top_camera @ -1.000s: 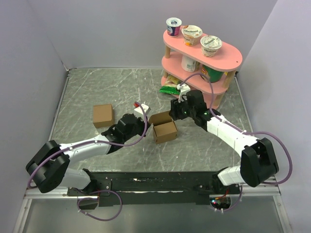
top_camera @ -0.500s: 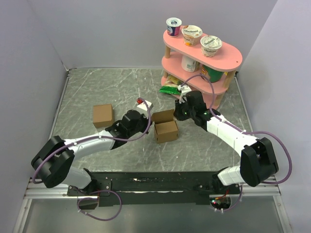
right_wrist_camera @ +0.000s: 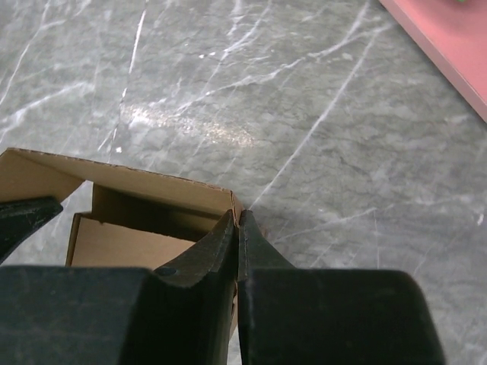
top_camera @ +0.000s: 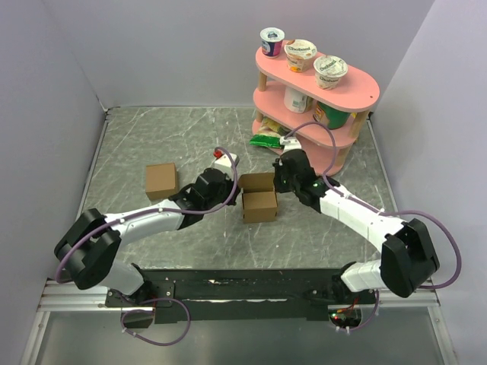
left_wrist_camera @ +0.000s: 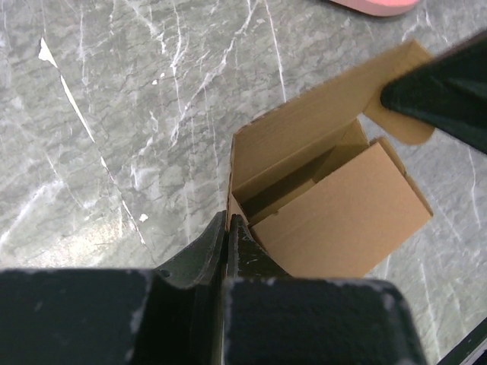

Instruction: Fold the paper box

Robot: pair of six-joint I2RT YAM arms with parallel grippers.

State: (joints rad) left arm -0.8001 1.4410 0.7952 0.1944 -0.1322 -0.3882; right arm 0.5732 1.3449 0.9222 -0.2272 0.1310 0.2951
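Brown paper box (top_camera: 259,205) sits on the bench (top_camera: 167,144), lid (top_camera: 257,182) up. Left hand (left_wrist_camera: 228,232), fingers together, touches its corner; right hand (right_wrist_camera: 237,228), newly closed, meets the lid's end; any pinched cardboard is hidden.

Near corner of paper box (left_wrist_camera: 335,205) behind left hand (left_wrist_camera: 228,226)

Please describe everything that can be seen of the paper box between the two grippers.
The paper box is a small squarish carton of plain brown cardboard, standing upright on the grey marbled table. Its top is open: the rear lid, with a rounded tab, stands up, and one flap lies folded inward. The left gripper and the right gripper, both closed, seem to pinch the opposite ends of its raised lid.
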